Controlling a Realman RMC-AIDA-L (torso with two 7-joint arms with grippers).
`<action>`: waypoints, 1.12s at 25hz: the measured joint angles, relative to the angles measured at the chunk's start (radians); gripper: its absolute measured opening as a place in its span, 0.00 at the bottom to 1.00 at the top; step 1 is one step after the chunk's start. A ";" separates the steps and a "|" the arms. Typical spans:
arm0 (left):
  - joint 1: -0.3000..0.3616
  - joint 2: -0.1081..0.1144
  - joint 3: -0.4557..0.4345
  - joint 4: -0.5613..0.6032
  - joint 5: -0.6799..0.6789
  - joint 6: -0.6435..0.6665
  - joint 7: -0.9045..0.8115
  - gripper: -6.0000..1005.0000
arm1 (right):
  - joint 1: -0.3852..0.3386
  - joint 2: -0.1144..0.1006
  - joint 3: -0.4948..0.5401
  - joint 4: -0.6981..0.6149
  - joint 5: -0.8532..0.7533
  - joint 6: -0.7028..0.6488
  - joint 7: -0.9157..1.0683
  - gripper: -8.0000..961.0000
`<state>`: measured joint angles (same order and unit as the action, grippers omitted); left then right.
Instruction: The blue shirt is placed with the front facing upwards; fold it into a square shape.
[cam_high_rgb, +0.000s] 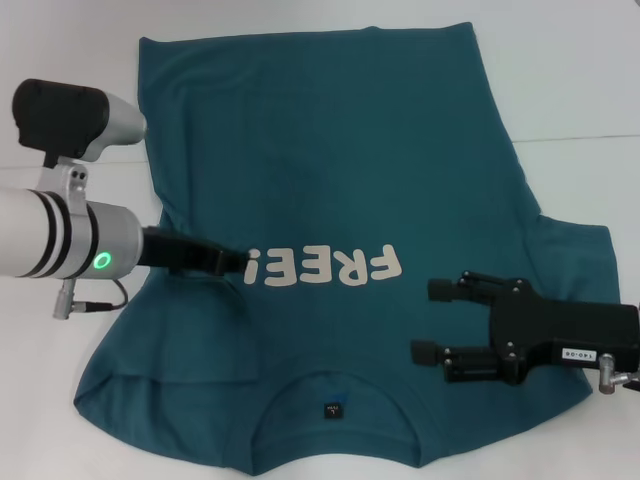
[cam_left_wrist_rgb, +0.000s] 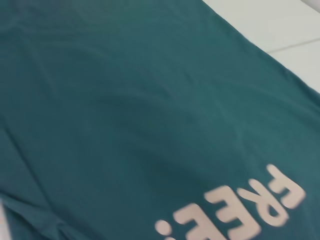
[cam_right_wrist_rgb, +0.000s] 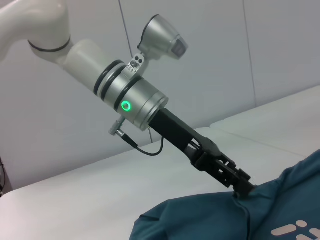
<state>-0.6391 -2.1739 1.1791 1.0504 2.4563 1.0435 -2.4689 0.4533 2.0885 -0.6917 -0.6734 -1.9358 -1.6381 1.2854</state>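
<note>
The blue shirt (cam_high_rgb: 330, 170) lies spread on the white table with its front up, the cream "FREE!" lettering (cam_high_rgb: 325, 266) across the chest and the neckline label (cam_high_rgb: 332, 410) at the near edge. In the left wrist view the blue shirt (cam_left_wrist_rgb: 125, 110) fills the picture. My left gripper (cam_high_rgb: 238, 263) rests low on the cloth beside the "!", its fingers parting on the fabric. In the right wrist view this left gripper (cam_right_wrist_rgb: 244, 186) meets a raised bit of the blue shirt (cam_right_wrist_rgb: 210, 220). My right gripper (cam_high_rgb: 432, 320) hovers open over the shirt's right shoulder area, holding nothing.
The white table (cam_high_rgb: 570, 80) shows all around the shirt. The right sleeve (cam_high_rgb: 575, 255) lies spread outward. On the left side the cloth lies folded in under my left arm (cam_high_rgb: 60, 245).
</note>
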 joint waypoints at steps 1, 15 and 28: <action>0.008 0.000 -0.001 0.001 0.000 -0.013 0.000 0.32 | -0.002 0.000 0.000 0.000 0.000 0.000 0.000 0.99; 0.115 0.002 0.059 0.079 0.201 -0.086 -0.016 0.67 | -0.005 -0.001 0.005 0.000 0.000 0.000 0.004 0.99; 0.058 0.003 0.161 -0.015 0.244 -0.235 -0.017 0.69 | 0.004 0.001 0.004 0.000 0.000 -0.001 0.007 0.99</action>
<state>-0.5812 -2.1705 1.3398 1.0357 2.7006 0.8089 -2.4862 0.4573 2.0891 -0.6874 -0.6734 -1.9358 -1.6394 1.2926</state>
